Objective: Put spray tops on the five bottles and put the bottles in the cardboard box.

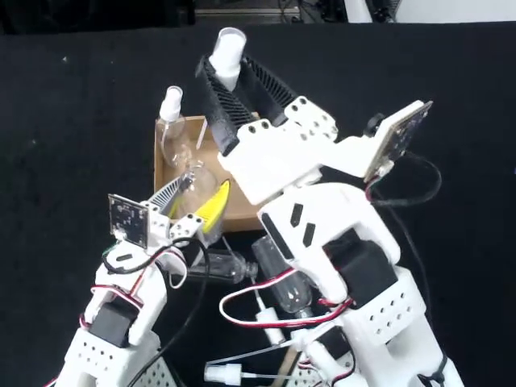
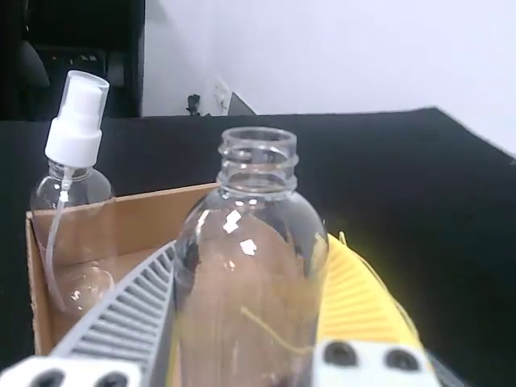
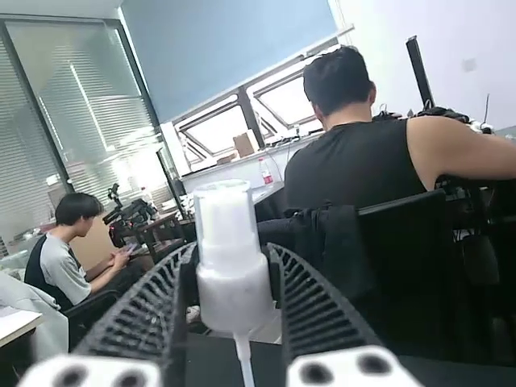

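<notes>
Cardboard box (image 1: 159, 165): you have it on the black table, ahead of both arms.
Capped bottle (image 1: 171, 121): stands upright in the box's far left corner, white spray top fitted.
Left gripper (image 1: 205, 184): your grey and yellow fingers pinch the open bottle (image 2: 246, 282) by its body.
Open bottle: upright, neck bare, at the box's near side.
Right gripper (image 1: 227, 60): raised beyond the box, your black fingers clamp a white spray top (image 3: 226, 258), its tube hanging down.
Loose bottles (image 1: 230, 264): two lie uncapped near the arm bases.
Loose spray top (image 1: 226, 372): lies at the table's near edge.
</notes>
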Available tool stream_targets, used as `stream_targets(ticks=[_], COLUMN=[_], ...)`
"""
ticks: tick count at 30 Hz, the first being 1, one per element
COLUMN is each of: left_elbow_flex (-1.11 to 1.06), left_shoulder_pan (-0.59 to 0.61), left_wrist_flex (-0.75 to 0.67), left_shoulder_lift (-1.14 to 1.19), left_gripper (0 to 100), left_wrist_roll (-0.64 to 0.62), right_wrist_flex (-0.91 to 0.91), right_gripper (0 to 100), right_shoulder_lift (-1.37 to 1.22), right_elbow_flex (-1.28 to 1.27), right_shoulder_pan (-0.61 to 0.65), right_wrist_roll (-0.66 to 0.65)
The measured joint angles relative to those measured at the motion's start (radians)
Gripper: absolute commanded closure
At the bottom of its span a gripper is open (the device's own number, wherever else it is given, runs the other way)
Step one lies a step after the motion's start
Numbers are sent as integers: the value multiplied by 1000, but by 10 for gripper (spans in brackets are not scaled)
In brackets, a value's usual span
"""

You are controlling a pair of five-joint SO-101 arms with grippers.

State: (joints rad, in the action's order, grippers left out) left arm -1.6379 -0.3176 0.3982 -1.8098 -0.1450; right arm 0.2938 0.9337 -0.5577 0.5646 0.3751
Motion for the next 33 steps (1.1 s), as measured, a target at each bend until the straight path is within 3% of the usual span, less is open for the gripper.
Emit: stream_targets(ticks=[8,15,23,33], left_elbow_flex=[-37,-40,-40,-40], left_shoulder_pan=[0,0,0,0], left_wrist_flex=[-124,-147,-147,-147], left_shoulder_lift=[2,2,2,2], left_gripper=[899,899,899,899], left_wrist_roll=[-55,-54,178,192], right_wrist_flex=[-2,-2,-2,-2], right_gripper=[976,979,979,976], right_shoulder_lift=[-2,-2,-2,-2], right_elbow_flex=[-57,-57,-72,-112], right_shoulder_pan=[3,3,83,114], right_wrist_roll=[0,-8,-95,-149])
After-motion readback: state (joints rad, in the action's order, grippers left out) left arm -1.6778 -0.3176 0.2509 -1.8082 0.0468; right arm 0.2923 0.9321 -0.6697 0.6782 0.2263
